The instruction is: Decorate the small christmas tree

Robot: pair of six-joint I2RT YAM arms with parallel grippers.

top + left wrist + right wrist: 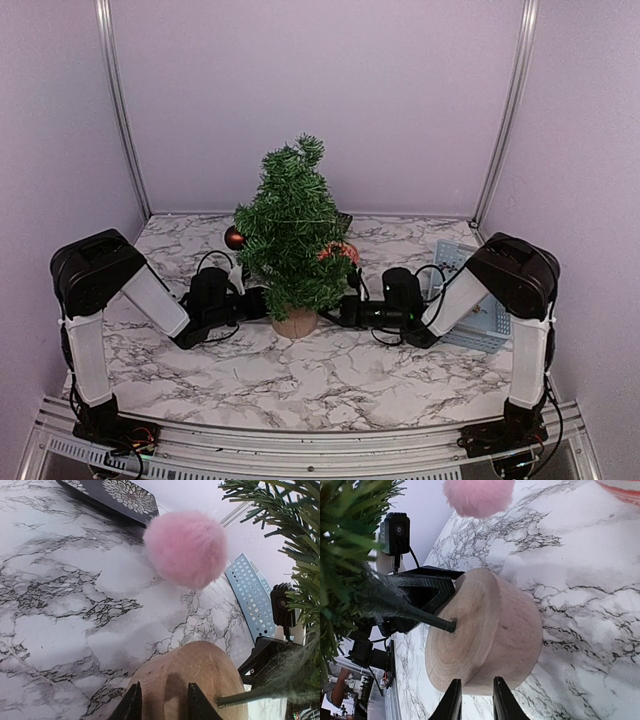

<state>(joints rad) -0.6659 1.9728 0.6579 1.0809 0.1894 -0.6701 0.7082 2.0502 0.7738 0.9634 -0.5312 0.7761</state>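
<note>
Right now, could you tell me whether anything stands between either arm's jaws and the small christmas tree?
Nothing visible does: the left jaws and right jaws sit right at the wooden base of the small christmas tree, on opposite sides.

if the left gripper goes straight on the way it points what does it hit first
Most likely the round wooden base of the small christmas tree, right ahead of the left gripper; its tips may already touch it. The pink pompom lies farther beyond.

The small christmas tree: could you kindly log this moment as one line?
small christmas tree upright | left gripper at its base, jaws slightly apart | right gripper likewise | pink pom-pom beyond base
</note>
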